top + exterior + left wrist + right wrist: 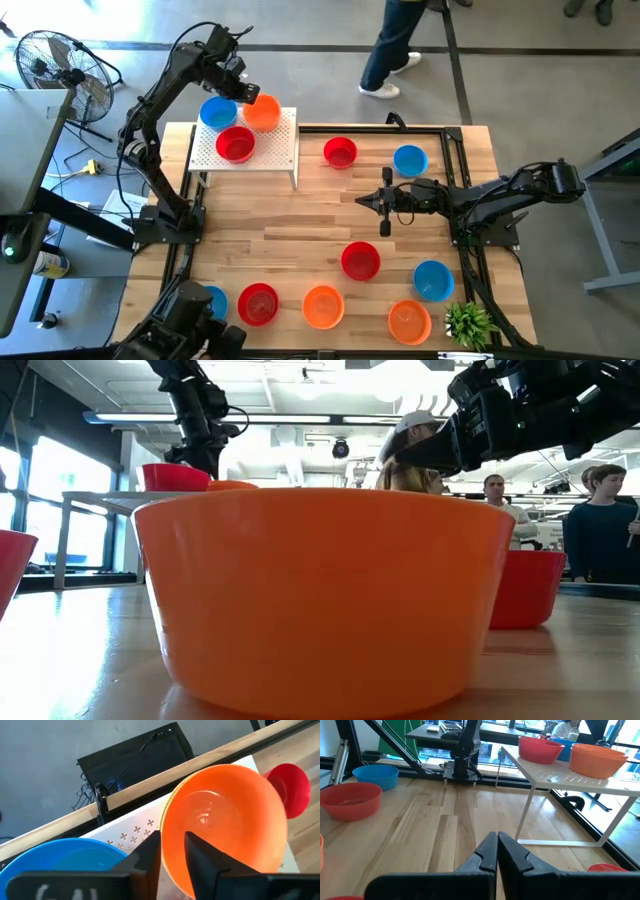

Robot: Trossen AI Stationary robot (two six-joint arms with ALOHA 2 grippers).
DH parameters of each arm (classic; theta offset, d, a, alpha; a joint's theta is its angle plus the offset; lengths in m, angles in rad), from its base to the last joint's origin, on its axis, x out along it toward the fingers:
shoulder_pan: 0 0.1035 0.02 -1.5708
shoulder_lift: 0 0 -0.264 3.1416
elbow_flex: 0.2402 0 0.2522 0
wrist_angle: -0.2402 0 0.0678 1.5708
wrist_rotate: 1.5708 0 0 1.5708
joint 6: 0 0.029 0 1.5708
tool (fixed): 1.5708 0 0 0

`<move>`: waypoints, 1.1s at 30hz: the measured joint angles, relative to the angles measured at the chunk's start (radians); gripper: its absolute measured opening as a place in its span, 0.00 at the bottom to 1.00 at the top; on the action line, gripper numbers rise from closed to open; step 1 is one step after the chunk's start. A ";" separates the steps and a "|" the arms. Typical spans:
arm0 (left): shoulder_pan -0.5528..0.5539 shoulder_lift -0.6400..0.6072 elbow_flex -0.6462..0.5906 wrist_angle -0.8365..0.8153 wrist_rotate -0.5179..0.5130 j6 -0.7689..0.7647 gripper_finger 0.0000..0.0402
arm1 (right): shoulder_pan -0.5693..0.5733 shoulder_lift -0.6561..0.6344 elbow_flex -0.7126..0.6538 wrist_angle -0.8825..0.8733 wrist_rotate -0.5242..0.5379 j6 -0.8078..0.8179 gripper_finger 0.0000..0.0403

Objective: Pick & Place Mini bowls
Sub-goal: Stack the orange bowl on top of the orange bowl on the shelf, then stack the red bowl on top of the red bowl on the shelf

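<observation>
On the white perforated stand (275,150) at the table's far left sit a blue mini bowl (218,113), a red one (236,145) and an orange one (263,113). My left gripper (246,94) is over the stand's far edge, slightly open at the orange bowl (225,815). My right gripper (362,200) hovers shut over the table's middle, pointing left, touching nothing; the right wrist view shows its closed fingertips (497,840). Several more red, blue and orange mini bowls stand on the tabletop. My left gripper straddles the orange bowl's wall at the rim (169,837), on the bowl's far-left side. One finger (200,857) is inside the bowl and the other finger (150,855) outside. The fingers come slanting down from the far side. The bowl looks to sit on the stand (570,777).
Loose bowls: red (340,152), blue (410,160), red (360,261), blue (433,281), orange (410,321), orange (323,307), red (258,303), blue (211,300). A small green plant (470,325) stands at the near right corner. A person (392,50) walks beyond the far edge.
</observation>
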 joint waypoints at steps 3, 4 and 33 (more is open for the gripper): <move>0.000 -0.003 0.000 0.000 0.000 0.005 0.25 | 0.000 0.000 0.000 0.000 0.000 0.000 0.00; 0.000 -0.007 0.000 0.000 0.000 0.006 0.26 | 0.000 0.000 0.000 0.000 0.000 0.000 0.00; -0.658 -0.687 -0.768 0.870 -0.239 0.052 0.01 | 0.000 0.000 0.000 0.000 0.000 0.008 0.00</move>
